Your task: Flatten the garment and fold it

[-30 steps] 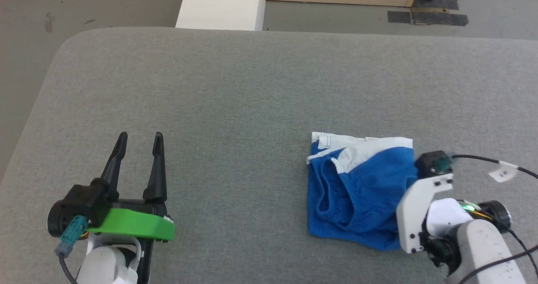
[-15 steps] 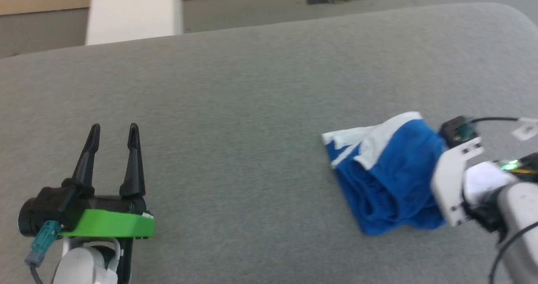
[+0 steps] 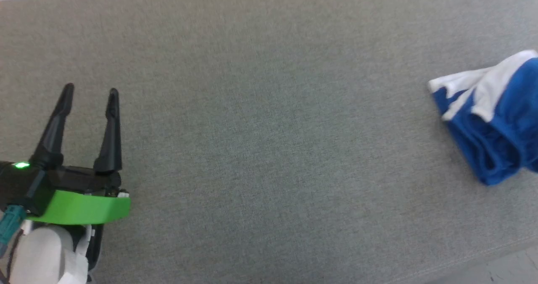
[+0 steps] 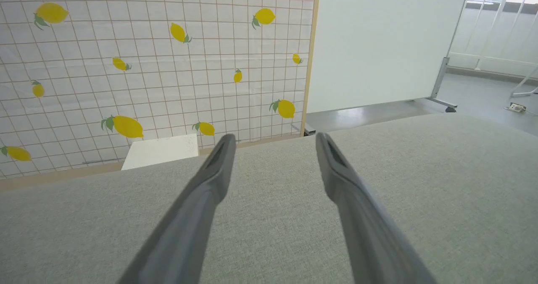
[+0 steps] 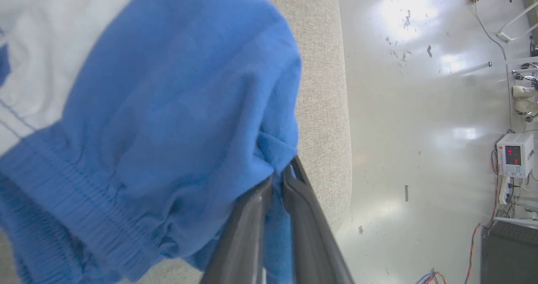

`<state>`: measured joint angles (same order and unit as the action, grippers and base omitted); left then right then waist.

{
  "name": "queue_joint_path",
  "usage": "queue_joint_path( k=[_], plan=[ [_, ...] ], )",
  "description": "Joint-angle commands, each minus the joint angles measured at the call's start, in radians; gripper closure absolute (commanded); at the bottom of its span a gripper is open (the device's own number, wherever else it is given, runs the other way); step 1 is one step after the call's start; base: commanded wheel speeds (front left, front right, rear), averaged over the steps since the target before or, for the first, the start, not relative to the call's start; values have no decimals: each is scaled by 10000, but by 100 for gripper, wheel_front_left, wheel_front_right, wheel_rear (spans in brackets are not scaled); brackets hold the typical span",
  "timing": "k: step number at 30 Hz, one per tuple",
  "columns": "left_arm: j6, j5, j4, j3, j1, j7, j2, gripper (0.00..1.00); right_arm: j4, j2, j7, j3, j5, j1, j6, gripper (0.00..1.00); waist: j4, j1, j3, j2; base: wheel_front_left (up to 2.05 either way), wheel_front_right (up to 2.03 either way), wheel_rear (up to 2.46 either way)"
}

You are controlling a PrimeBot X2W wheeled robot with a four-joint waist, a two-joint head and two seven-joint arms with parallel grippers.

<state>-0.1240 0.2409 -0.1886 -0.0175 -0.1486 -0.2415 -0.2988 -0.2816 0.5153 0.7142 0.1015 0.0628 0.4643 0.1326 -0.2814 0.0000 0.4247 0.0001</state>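
Note:
The garment, royal-blue cloth with a broad white band, lies bunched at the right edge of the grey table in the head view. In the right wrist view the garment looms close, and my right gripper is shut on a blue fold of it, its dark fingers pinching the cloth near the table's edge. My left gripper rests at the lower left of the head view, open, with nothing between its fingers, far from the garment.
The table's near edge shows at the lower right of the head view. Beyond the table's rounded edge lies a shiny floor with cables and a small device. A lemon-print wall and a white block stand past the far side.
My right gripper has shut on the garment's blue fold. The head camera has swung, shifting the whole picture so that the garment sits at the right edge. The left gripper stays open.

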Motion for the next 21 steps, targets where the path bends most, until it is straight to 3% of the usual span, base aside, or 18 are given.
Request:
queue_joint_path(
  k=[1, 7, 8, 9, 10, 16, 21],
  plan=[
    [-67, 148, -84, -70, -122, 36, -160, 0, -78, -65, -185, 307, -306, 248, -19, 100, 68, 0, 977, -1, 0, 0, 0],
    [-56, 251, -293, -240, -25, 129, -397, 0, -283, -469, -724, 2332, -1546, 534, -19, 100, 288, 0, 1237, -1, 0, 0, 0],
    [-48, 268, -305, -258, -10, 129, -412, 0, -285, -533, -814, 2627, -1709, 566, -19, 79, 315, 0, 1246, -1, 0, 0, 0],
    [-43, 280, -312, -268, 0, 127, -420, 0, -269, -576, -904, 2819, -1816, 582, -19, 30, 336, 0, 1246, -1, 0, 0, 0],
    [-37, 293, -315, -274, 11, 124, -429, 0, -197, -592, -1088, 3054, -1971, 606, -19, 0, 357, 0, 1241, -1, 0, 0, 0],
    [16, 314, -102, -188, 48, 63, -339, 0, 160, -760, -1952, 3762, -2126, 857, -19, 0, 462, 0, 806, -1, 0, 0, 0],
    [138, 335, 260, -109, 77, -51, -62, 0, 842, -570, -3208, 3139, -1344, 1206, -19, 0, 610, 0, -4, -1, 0, 0, 0]
  ],
)
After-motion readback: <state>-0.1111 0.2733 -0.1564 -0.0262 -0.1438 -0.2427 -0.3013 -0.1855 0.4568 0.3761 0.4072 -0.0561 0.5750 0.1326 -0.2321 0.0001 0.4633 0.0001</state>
